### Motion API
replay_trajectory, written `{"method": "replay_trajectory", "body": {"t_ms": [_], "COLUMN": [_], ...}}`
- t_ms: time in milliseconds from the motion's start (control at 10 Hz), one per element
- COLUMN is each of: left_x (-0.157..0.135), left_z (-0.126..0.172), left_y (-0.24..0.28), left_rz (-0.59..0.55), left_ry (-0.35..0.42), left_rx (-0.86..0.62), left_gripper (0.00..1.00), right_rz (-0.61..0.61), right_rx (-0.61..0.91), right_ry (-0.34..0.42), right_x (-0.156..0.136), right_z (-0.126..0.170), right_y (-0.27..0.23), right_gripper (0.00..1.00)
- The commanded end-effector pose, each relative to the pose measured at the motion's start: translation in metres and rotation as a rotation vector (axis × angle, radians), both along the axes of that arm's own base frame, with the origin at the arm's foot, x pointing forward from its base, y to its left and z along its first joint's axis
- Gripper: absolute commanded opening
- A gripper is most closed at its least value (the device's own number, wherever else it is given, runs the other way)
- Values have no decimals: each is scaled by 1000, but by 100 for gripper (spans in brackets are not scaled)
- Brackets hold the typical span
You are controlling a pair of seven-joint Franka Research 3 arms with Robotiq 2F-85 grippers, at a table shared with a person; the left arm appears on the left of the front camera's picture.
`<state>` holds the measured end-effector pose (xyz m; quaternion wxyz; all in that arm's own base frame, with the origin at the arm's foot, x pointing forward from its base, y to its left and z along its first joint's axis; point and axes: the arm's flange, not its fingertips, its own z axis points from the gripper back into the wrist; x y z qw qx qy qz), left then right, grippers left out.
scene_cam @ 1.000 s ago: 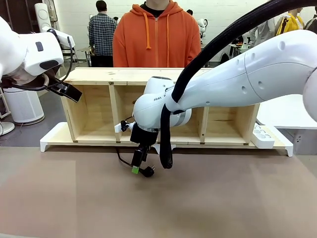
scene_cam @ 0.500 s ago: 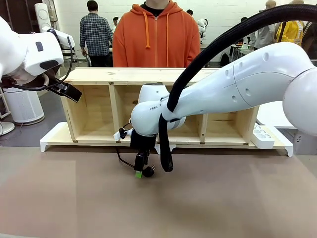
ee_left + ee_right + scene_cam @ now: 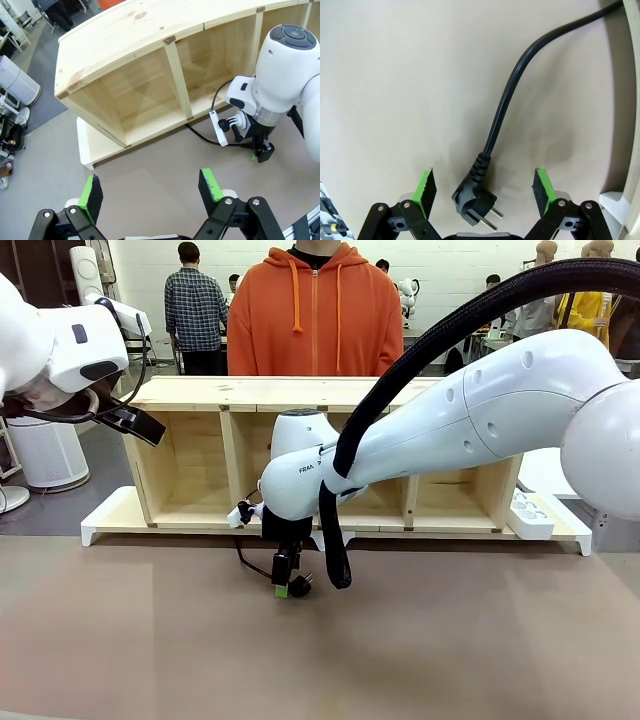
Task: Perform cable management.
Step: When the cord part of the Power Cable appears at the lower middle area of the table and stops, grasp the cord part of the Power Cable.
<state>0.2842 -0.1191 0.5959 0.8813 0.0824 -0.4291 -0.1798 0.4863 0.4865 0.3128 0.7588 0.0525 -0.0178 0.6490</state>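
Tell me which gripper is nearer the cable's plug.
Right. The right gripper is open and straddles the plug, one finger on either side; the left gripper is raised at the left end of the shelf, far off.

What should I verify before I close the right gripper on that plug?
1. The right gripper is open: ok, jaws wide apart.
2. The plug sits between the pads: ok, it lies on the table, nearer one pad.
3. Low enough to grasp: cannot tell.
4. The cable is free of snags: ok near the plug; toward the shelf, cannot tell.
5. The left gripper is clear: ok, open, raised beside the shelf.
6. The person is clear: ok, standing behind the shelf.
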Motion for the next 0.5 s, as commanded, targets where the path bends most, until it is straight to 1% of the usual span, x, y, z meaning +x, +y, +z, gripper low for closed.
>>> {"method": "replay_trajectory", "body": {"t_ms": [0, 100, 200, 300, 400], "left_x": [2, 2, 2, 2, 2], "left_z": [-1, -1, -1, -1, -1], "left_y": [-1, -1, -1, -1, -1], "left_rz": [-3, -3, -3, -3, -3], "left_ry": [-11, -11, -11, -11, -11], "left_rx": [-1, -1, -1, -1, -1], "left_gripper": [100, 100, 100, 100, 100], "right_rz": [-21, -28, -25, -19, 1], "right_rx": [-3, -13, -21, -16, 9], "right_ry": [-26, -33, -37, -34, -32], "right_x": [4, 5, 5, 6, 7], "right_z": [-3, -4, -5, -7, -7], "right_y": [6, 4, 4, 4, 5], "right_gripper": [100, 100, 82, 82, 73]}}
